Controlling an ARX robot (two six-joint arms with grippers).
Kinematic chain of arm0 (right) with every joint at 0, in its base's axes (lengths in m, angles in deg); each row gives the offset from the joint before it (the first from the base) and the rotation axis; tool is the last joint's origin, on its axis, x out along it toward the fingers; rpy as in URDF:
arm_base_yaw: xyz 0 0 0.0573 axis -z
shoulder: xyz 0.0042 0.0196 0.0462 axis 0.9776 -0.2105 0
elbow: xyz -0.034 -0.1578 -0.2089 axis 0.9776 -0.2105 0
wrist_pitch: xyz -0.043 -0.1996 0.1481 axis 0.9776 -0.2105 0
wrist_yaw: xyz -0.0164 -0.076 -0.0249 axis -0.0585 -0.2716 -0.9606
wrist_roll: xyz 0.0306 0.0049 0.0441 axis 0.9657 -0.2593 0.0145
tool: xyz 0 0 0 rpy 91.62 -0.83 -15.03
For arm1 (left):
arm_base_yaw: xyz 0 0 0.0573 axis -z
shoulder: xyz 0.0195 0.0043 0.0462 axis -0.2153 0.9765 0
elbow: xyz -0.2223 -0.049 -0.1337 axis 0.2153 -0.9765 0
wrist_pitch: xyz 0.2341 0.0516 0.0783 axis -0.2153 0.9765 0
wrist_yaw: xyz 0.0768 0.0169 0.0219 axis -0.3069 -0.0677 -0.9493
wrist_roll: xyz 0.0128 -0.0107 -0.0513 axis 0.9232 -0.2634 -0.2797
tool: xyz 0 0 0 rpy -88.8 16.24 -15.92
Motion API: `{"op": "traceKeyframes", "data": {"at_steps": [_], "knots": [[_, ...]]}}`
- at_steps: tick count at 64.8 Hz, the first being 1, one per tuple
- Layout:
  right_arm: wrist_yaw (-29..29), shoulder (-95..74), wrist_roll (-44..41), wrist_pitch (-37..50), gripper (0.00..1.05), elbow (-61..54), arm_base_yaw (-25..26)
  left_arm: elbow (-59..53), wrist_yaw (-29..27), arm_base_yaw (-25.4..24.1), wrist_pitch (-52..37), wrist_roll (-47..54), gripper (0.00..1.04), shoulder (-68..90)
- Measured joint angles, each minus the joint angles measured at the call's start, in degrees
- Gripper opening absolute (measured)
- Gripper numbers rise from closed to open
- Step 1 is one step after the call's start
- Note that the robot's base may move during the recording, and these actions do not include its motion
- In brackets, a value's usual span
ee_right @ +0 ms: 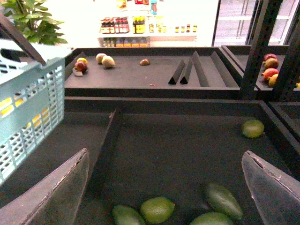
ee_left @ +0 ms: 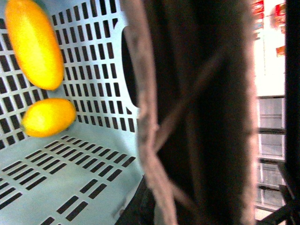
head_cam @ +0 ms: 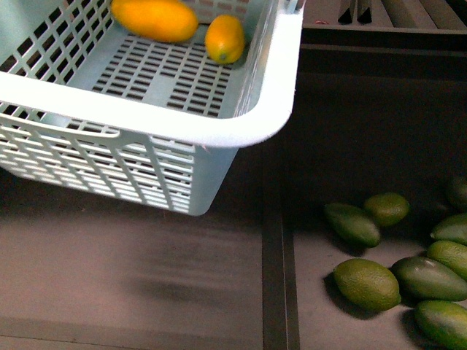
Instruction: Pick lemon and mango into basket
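Note:
The pale teal basket (head_cam: 146, 120) hangs tilted above the dark shelf at the upper left of the front view. On its slotted floor lie the elongated yellow-orange mango (head_cam: 155, 20) and the plumper lemon (head_cam: 225, 39), side by side. The left wrist view shows the mango (ee_left: 33, 44), the lemon (ee_left: 48, 117) and the basket floor (ee_left: 61, 161) close up. My left gripper (ee_left: 159, 206) is shut on the basket's brown-grey handle (ee_left: 145, 117), which hides its jaws. My right gripper (ee_right: 164, 187) stands open over dark green fruits (ee_right: 157, 208), holding nothing; the basket (ee_right: 28, 108) is off to its side.
Several dark green fruits (head_cam: 367, 283) lie in the right-hand bin, past a raised divider (head_cam: 276, 277). One more green fruit (ee_right: 252, 128) sits alone further back. A rear shelf holds a few fruits (ee_right: 105, 61) and black wedge dividers (ee_right: 187, 70). A black post (ee_right: 255, 47) stands at the right.

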Motion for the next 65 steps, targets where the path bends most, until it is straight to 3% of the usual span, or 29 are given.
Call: {"op": "traceKeyframes", "data": {"at_steps": [21, 38, 50, 65], "knots": [[-0.04, 0.0, 0.0, 0.0, 0.96, 0.0, 0.0, 6.45, 7.82, -4.22, -0.17, -8.24, 0.05, 12.11], [-0.04, 0.0, 0.0, 0.0, 0.96, 0.0, 0.0, 11.93, 10.01, -8.94, -2.49, -5.46, 0.05, 19.89], [-0.04, 0.0, 0.0, 0.0, 0.96, 0.0, 0.0, 12.7, 16.87, -10.03, -6.25, 0.11, 0.05, 24.24], [-0.07, 0.0, 0.0, 0.0, 0.96, 0.0, 0.0, 3.17, 21.99, -12.04, -13.11, 5.11, 0.05, 23.56]]}}
